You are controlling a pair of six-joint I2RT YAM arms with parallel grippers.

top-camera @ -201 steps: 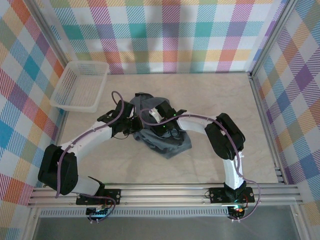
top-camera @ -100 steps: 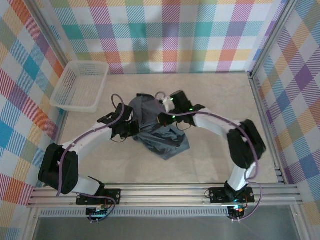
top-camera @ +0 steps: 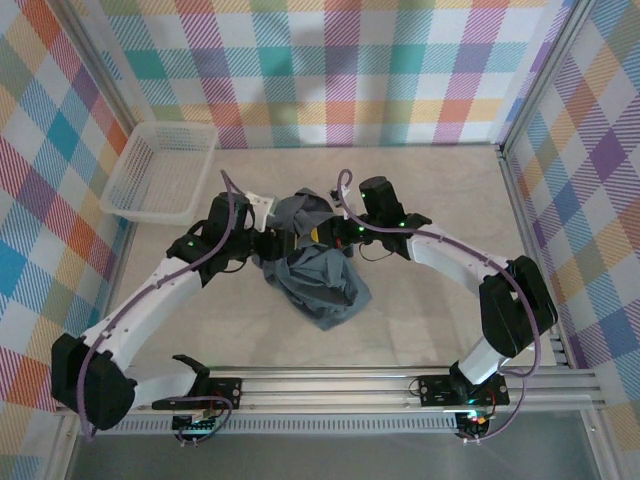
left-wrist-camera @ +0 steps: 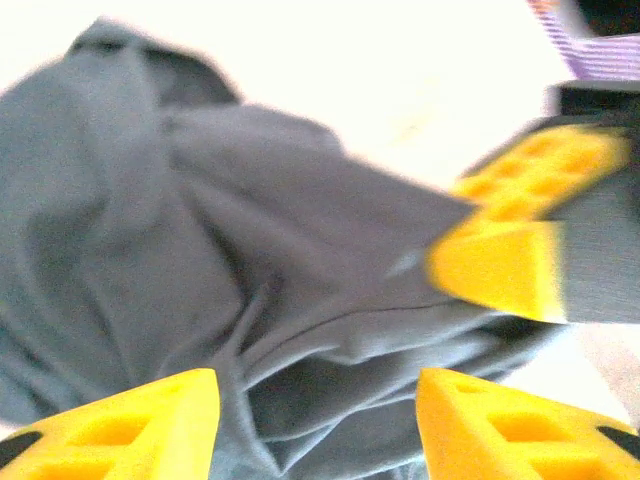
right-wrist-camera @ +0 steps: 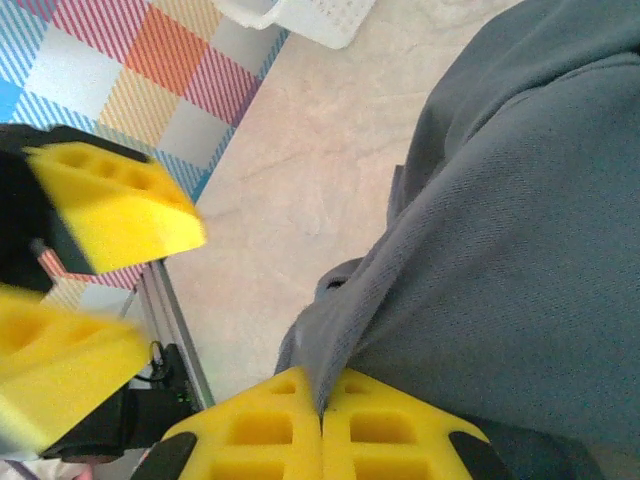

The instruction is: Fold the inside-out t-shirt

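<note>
The slate blue-grey t-shirt lies bunched in a wrinkled heap in the middle of the table. My right gripper is at the heap's upper edge, shut on a fold of the t-shirt, which runs up out of the closed yellow pads. My left gripper faces it from the left with its jaws open. In the left wrist view the creased t-shirt lies between and beyond the spread yellow fingers, not pinched. The right gripper shows there at upper right.
A white lattice basket stands at the back left of the beige table, its corner also seen in the right wrist view. Checked walls enclose the table on three sides. A metal rail runs along the near edge.
The right gripper closed on the shirt and lifted that fold up. The left gripper, shut before, has let go and stands open; its arm swung up and back.
</note>
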